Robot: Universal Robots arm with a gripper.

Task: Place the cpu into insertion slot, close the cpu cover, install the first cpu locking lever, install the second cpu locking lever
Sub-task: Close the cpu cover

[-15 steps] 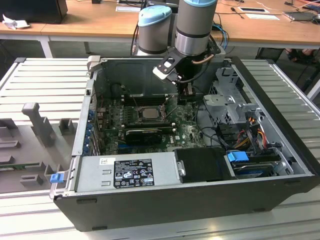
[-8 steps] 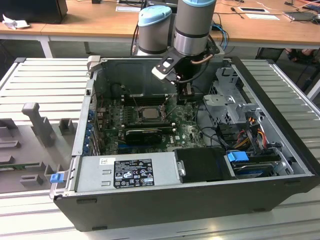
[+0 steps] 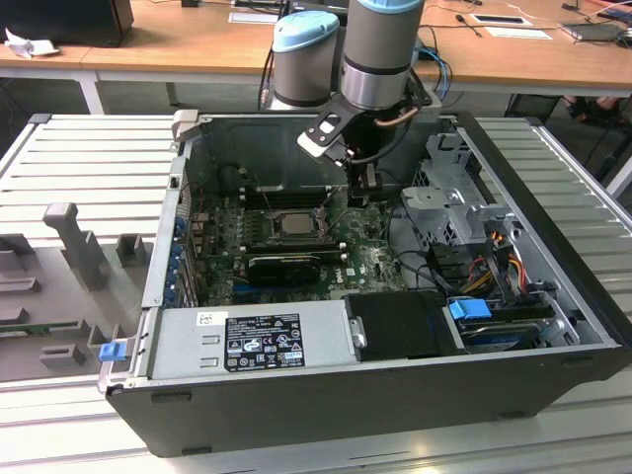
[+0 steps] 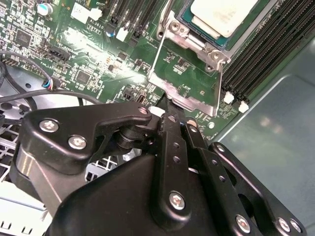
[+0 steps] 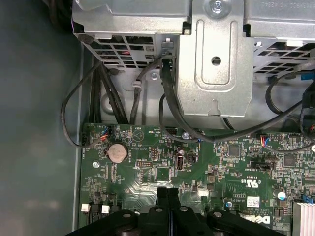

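Note:
The cpu (image 4: pixel 224 14) lies pale and silver in the insertion slot (image 4: pixel 189 20) of the green motherboard; in the exterior view the cpu (image 3: pixel 293 223) sits mid-board inside the open case. The cpu cover (image 4: pixel 218 86), a silver frame with a window, stands swung open off the socket, with green board visible through it. A thin lever rod (image 4: pixel 166 17) rises beside the socket. My gripper (image 4: pixel 167 102) is shut with nothing between its fingers, its tips just short of the cover's free edge. In the exterior view my gripper (image 3: pixel 361 193) hangs to the right of the socket. My gripper (image 5: pixel 167 191) points down at the board.
Long black memory slots (image 4: pixel 266 54) run beside the socket. A metal drive cage (image 5: pixel 211 59) with black cables (image 5: pixel 167 103) stands close to the arm. The power supply (image 3: pixel 257 341) lines the case's near side. Grey fixtures (image 3: pixel 74 242) stand on the ribbed table at the exterior view's left.

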